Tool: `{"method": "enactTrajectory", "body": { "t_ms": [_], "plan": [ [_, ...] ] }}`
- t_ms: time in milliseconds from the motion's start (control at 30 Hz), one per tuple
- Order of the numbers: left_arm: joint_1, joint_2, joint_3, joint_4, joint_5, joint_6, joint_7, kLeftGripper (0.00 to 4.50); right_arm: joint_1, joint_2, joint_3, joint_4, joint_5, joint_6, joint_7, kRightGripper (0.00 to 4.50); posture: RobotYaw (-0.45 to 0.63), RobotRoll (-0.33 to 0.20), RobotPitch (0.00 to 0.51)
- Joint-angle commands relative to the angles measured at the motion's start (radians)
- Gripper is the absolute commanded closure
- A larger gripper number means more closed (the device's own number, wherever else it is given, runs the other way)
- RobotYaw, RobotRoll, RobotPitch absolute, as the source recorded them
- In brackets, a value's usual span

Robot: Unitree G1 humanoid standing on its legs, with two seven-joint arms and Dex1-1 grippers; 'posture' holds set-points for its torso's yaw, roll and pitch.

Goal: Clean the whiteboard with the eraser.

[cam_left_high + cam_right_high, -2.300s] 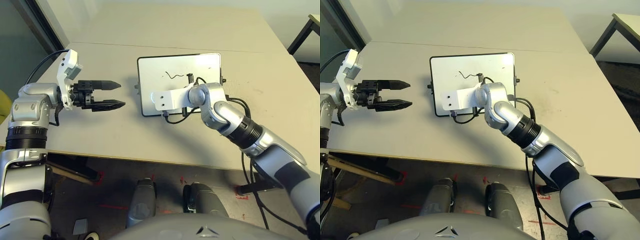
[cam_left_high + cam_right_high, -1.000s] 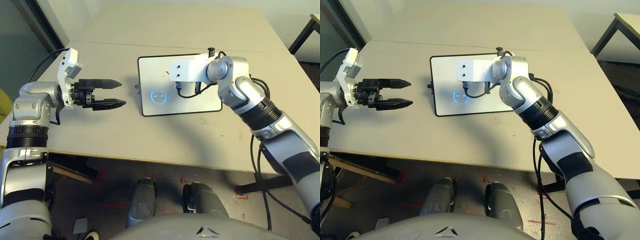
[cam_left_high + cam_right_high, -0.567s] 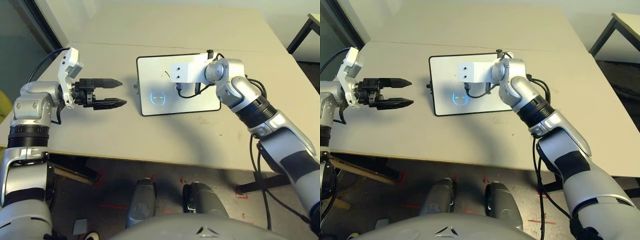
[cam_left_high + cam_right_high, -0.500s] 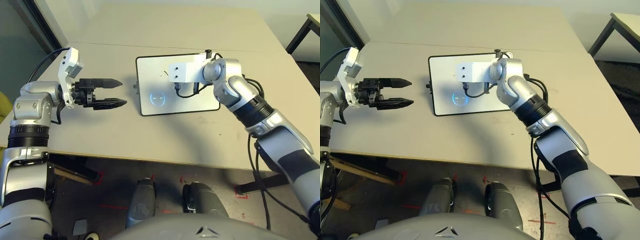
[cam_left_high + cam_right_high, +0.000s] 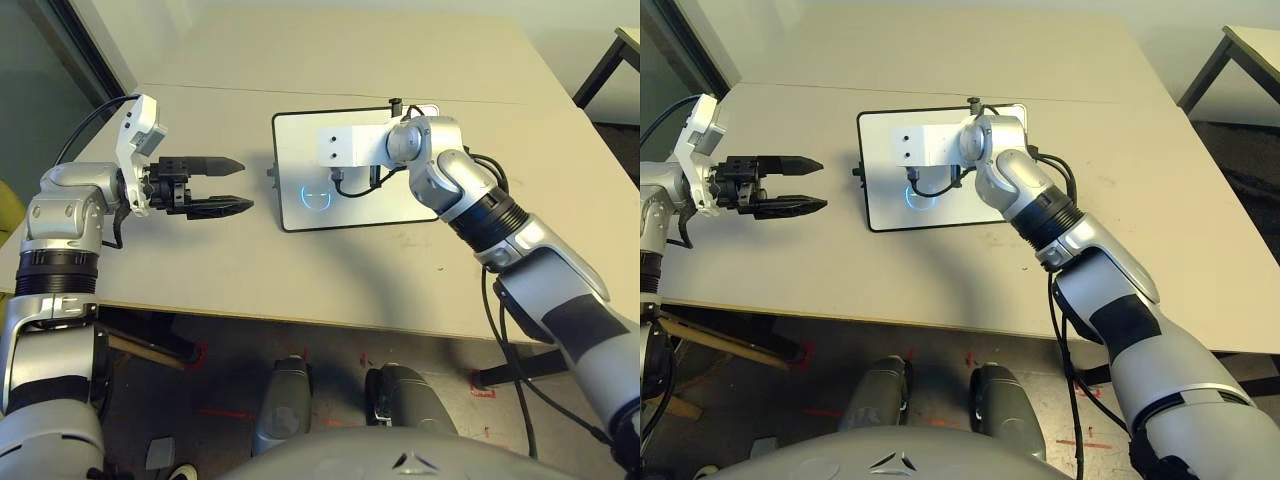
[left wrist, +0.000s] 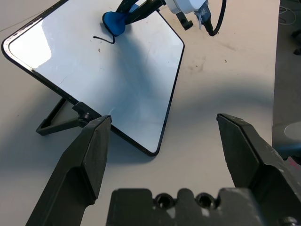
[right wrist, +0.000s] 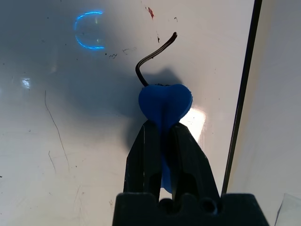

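The right gripper (image 7: 161, 136) is clenched on the blue eraser (image 7: 165, 104), pressing it to the whiteboard (image 5: 300, 140) just at the 3 o'clock end of a short black squiggle (image 7: 155, 53). That mark is not yet wiped, so the cleaning looks partly done at best; faint scratches and specks also remain. The board is propped at a tilt on the surface (image 5: 220, 270). The left gripper (image 5: 222, 187) hovers at the board's 9 o'clock side, fingers released and holding nothing.

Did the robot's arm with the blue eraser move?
Yes. The right gripper, shut on the eraser, slid along the whiteboard from its near edge toward the far edge, then toward the robot's left.
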Motion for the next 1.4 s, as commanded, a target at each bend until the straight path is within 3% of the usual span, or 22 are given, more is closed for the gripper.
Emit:
{"method": "enactTrajectory", "body": {
  "t_ms": [33, 433, 1067, 1400],
  "plan": [
    [-0.002, 0.000, -0.005, -0.014, -0.001, -0.001, 0.003, 0.00, 0.006, -0.035, 0.021, -0.008, -0.008, -0.023, 0.034, 4.47, 0.30, 0.000, 0.072],
    [-0.008, -0.001, -0.010, -0.004, 0.005, -0.009, 0.000, 0.00, 0.015, -0.104, 0.025, -0.013, -0.020, -0.081, 0.053, 4.47, 0.30, 0.000, 0.073],
    [-0.001, 0.001, -0.004, -0.010, 0.001, -0.012, 0.009, 0.00, -0.027, 0.022, 0.056, 0.039, -0.030, -0.111, 0.027, 4.48, 0.32, 0.000, 0.067],
    [0.001, 0.001, -0.003, -0.015, -0.002, -0.009, 0.013, 0.00, -0.031, 0.021, 0.054, 0.099, -0.044, -0.137, -0.001, 4.48, 0.32, 0.000, 0.069]
  ]
}}
